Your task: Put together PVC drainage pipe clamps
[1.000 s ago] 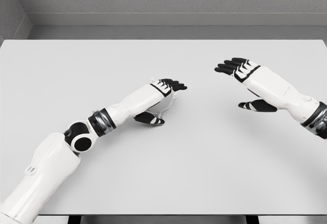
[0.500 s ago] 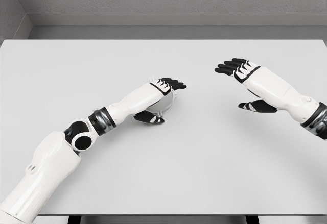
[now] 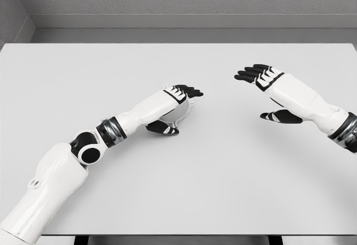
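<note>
On the table [image 3: 234, 178], the left hand [image 3: 177, 101] lay over a white clamp [image 3: 184, 113], fingers extended, grip unclear. Well apart, the right hand [image 3: 268, 80] hovered open, empty.

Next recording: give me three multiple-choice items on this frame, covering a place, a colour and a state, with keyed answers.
1. Where is the small white clamp piece?
A. under the left hand
B. beside the right hand
C. at the table's far edge

2. What colour are the fingers of both hands?
A. white
B. black
C. red

3. How is the right hand?
A. fisted
B. gripping a pipe
C. fingers extended, holding nothing

Key: 1 A, it peeks out below the left hand; 2 B, dark fingers on white arms; 3 C, nothing sits in its palm.
</note>
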Robot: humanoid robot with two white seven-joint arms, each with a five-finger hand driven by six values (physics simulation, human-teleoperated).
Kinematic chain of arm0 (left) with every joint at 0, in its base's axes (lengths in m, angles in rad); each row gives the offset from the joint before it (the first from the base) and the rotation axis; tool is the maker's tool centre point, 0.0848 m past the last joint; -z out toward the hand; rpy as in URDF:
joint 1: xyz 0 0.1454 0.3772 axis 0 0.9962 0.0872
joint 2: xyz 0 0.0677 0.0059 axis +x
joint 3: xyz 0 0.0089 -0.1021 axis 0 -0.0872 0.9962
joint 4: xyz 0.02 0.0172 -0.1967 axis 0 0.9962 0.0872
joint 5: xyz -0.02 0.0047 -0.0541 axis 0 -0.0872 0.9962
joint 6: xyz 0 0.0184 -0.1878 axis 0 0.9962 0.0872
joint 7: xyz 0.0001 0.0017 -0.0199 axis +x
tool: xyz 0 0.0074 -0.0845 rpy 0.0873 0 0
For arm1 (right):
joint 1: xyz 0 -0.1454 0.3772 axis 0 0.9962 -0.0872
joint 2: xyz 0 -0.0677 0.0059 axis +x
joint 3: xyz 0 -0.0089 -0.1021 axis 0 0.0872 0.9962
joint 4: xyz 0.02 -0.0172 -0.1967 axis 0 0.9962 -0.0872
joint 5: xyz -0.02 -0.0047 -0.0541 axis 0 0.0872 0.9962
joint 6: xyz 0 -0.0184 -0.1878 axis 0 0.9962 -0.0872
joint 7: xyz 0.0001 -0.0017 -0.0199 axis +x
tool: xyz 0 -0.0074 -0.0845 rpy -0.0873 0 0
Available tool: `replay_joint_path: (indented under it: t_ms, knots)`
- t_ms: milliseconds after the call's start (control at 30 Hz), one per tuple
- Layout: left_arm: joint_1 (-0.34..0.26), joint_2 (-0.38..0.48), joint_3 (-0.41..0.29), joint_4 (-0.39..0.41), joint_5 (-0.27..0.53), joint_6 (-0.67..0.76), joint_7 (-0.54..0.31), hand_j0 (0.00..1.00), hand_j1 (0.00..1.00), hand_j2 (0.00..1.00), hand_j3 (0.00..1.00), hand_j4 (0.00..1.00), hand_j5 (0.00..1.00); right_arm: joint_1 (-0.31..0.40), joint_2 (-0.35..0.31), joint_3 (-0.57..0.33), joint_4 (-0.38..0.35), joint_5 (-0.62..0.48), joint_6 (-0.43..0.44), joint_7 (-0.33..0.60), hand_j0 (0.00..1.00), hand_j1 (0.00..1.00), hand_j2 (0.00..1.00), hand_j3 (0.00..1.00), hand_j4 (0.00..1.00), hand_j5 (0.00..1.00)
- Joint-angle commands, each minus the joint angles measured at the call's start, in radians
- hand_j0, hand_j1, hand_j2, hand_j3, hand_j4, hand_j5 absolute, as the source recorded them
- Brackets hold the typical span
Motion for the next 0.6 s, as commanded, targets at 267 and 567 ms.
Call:
replay_joint_path:
  t_ms: [267,567]
  knots:
    - [-0.011,-0.011,-0.001,0.018,0.007,0.0,0.001,1.0,1.0,1.0,1.0,1.0,1.0,0.0,-0.001,0.0,-0.001,-0.007,0.002,-0.001,1.0,1.0,1.0,1.0,1.0,1.0]
    - [0.005,-0.012,-0.001,-0.01,0.012,0.0,0.001,1.0,1.0,1.0,1.0,1.0,1.0,0.0,-0.001,0.0,0.001,-0.007,0.002,-0.001,1.0,1.0,1.0,1.0,1.0,1.0]
